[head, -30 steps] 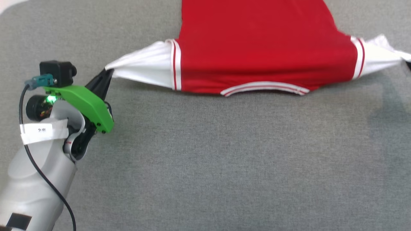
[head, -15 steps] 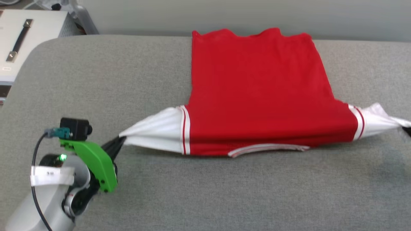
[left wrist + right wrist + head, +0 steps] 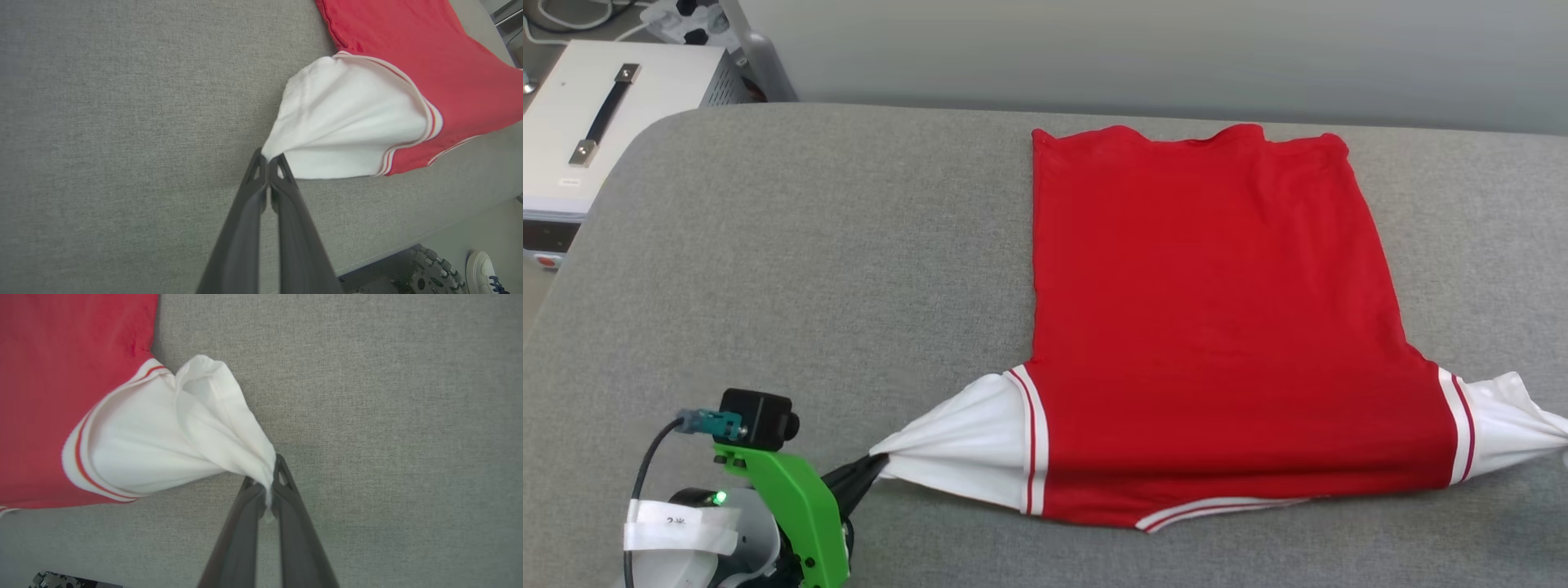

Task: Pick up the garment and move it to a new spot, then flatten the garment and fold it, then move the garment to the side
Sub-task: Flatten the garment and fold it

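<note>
Closest in, past the tabletop's (image 3: 809,245) near edge in the left wrist view: a person's white shoe (image 3: 486,269) w/ dark laces, on the floor.

Next, lower left of the head view: left gripper (image 3: 876,467) ahead of its green bracket (image 3: 792,506). Its fingers are pressed together w/ the very tip of the left sleeve (image 3: 964,445) pinched btwn them. The white cloth is drawn out to a taut point from there.

Same depth, opp. side: right gripper (image 3: 269,477), fingers closed tight on the bunched end of the right sleeve (image 3: 163,437). A sliver of white cloth pokes back btwn them toward the wrist. That sleeve is more crumpled, w/ its opening folded over.

The garment (image 3: 1209,327) lies on the grey fabric tabletop, right of centre, stretched sideways btwn the two held sleeves. Its striped neckline trim (image 3: 1217,510) sits at the near side. The red body runs away from the robot, a plain red side up and mostly smooth. The slightly wavy hem (image 3: 1192,139) ends near the tabletop's far edge.

Beyond, off the far-left corner: a white box (image 3: 596,122) w/ a black handle. Behind everything, a pale grey wall (image 3: 1176,49).
</note>
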### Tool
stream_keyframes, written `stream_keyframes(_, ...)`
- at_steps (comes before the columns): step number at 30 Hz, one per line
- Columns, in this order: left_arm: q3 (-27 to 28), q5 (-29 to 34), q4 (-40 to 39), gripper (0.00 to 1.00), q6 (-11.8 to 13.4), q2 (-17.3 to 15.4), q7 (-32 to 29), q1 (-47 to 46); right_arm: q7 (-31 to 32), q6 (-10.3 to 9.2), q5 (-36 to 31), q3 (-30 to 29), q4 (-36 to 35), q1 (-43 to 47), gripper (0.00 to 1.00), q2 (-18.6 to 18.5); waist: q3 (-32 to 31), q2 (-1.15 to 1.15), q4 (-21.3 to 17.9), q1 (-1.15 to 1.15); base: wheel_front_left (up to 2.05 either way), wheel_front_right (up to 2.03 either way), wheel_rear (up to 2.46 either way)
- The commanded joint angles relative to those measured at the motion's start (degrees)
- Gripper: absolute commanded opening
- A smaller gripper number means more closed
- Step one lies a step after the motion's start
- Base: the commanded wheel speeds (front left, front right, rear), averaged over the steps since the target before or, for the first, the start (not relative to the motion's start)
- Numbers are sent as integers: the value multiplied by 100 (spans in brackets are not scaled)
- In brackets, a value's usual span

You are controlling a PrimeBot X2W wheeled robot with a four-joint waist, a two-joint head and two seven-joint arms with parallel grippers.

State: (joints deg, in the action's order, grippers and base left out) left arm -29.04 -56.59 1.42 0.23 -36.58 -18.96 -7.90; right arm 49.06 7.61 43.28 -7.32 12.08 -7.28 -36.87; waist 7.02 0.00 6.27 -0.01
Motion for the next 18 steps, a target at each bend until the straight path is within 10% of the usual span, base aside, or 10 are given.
stream_keyframes(1, -1, -51, -90, 0, 49, -62, -38, 89, 84, -12, -138, -144, -148, 90, 0, 81, 102, 0, 38, 1, 0, 0, 0)
stream_keyframes(6, -115, -22, -435, 0, 111, -37, -199, 47, 474, -12, -469, -312, -720, 166, 0, 339, 387, 0, 102, 1, 0, 0, 0)
stream_keyframes(7, -152, 5, -503, 0, 121, -52, -246, 39, 464, -12, -529, -277, -877, 162, 62, 325, 450, 0, 117, 1, 0, 0, 0)
stream_keyframes(8, -212, 35, -619, 0, 133, -70, -330, 30, 458, -12, -599, -292, -1014, 156, 100, 326, 549, 0, 147, 1, 0, 0, 0)
stream_keyframes(18, -519, 319, -1634, 0, 422, -209, -822, -23, 957, -12, -528, -278, -1704, -786, 100, 291, 1375, 0, 454, 1, 0, 0, 0)
